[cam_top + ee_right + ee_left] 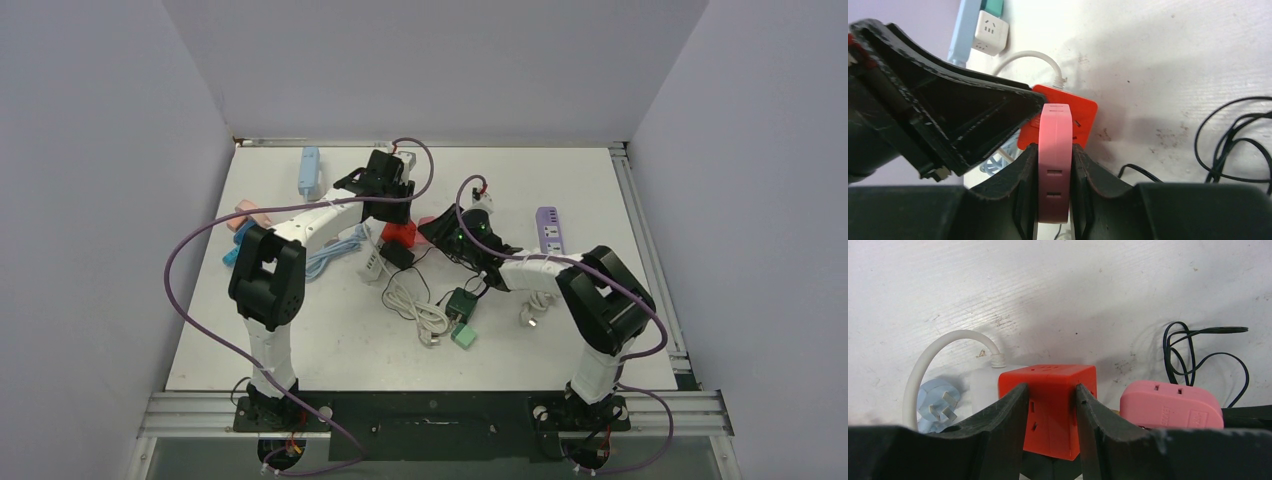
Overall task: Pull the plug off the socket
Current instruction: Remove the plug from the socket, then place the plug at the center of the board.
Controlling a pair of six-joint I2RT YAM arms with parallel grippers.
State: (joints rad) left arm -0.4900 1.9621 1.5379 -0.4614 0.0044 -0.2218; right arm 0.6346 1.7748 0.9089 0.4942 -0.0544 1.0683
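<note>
The left tool (1052,389) was clenched on the red socket (1048,374), one finger on each of two opposite faces, holding it just left of the worktop's (600,190) centre, in the far half. The right tool (1054,152) was clenched on the flat sides of the pink plug (1054,125), which was already off the socket, with a gap between it and the face turned toward the worktop's right edge. The plug's long axis ran straight out from the socket along the right tool's fingers, so the pull looked to have been the right arm's, drawing back toward the right edge while the left braced the socket.
</note>
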